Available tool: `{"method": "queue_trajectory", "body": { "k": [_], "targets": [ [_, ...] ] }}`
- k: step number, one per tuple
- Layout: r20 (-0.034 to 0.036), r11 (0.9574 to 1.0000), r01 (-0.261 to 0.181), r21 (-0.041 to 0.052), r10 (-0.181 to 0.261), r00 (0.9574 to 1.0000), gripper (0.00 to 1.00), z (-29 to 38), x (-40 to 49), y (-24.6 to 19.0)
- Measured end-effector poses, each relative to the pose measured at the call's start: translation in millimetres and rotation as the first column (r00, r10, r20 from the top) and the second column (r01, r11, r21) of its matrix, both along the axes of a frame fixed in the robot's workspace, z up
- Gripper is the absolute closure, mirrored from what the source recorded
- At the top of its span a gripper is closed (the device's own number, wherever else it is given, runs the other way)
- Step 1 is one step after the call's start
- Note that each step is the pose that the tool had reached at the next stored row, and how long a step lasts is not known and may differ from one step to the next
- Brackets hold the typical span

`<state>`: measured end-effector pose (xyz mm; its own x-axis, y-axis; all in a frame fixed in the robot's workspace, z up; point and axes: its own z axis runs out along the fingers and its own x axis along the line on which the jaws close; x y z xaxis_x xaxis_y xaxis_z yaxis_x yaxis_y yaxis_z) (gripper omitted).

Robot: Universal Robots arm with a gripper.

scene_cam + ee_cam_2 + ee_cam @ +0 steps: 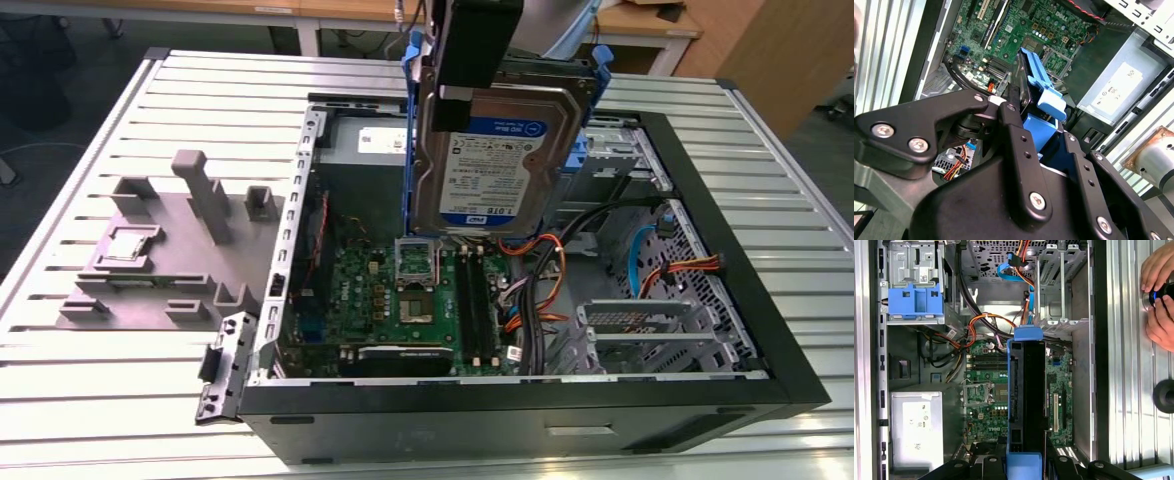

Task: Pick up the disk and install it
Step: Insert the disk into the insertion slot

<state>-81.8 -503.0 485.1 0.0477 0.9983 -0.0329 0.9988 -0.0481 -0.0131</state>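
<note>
- The gripper (467,78) is pinched shut on the disk (497,165). Its 2 fingers (1014,131) clamp the end nearest the wrist, by the blue bracket (1046,102).
- The disk hangs directly beneath the gripper, standing on edge. Its long axis runs straight down and away from the gripper toward the motherboard (400,300).
- In the first wrist view it shows edge-on over the board, inside the outline of the open computer case (534,420). It looks clear of the board, though the gap is hard to judge.
- The bay with a blue release latch lies sideways from the gripper, well apart from the disk, which is not seated in any bay.
</note>
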Motion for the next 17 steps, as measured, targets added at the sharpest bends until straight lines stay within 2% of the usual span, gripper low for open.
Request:
{"method": "queue_trajectory", "body": {
  "k": [6,10,12,14,17],
  "targets": [
    [0.0000,1.0000,0.000,0.0001,0.000,1.0000,0.63,0.0,1.9,-0.1],
    [0.0000,1.0000,0.000,0.0000,0.000,1.0000,0.63,-0.3,13.5,-0.1],
    [0.0005,1.0000,0.000,0.0001,0.000,1.0000,0.63,-0.8,16.5,-0.6],
    [0.0022,1.0000,0.000,-0.0002,0.000,1.0000,0.63,-1.3,17.4,-3.0],
    [0.0052,1.0000,0.000,0.0000,0.000,1.0000,0.63,-2.9,17.6,-11.7]
  ]
}}
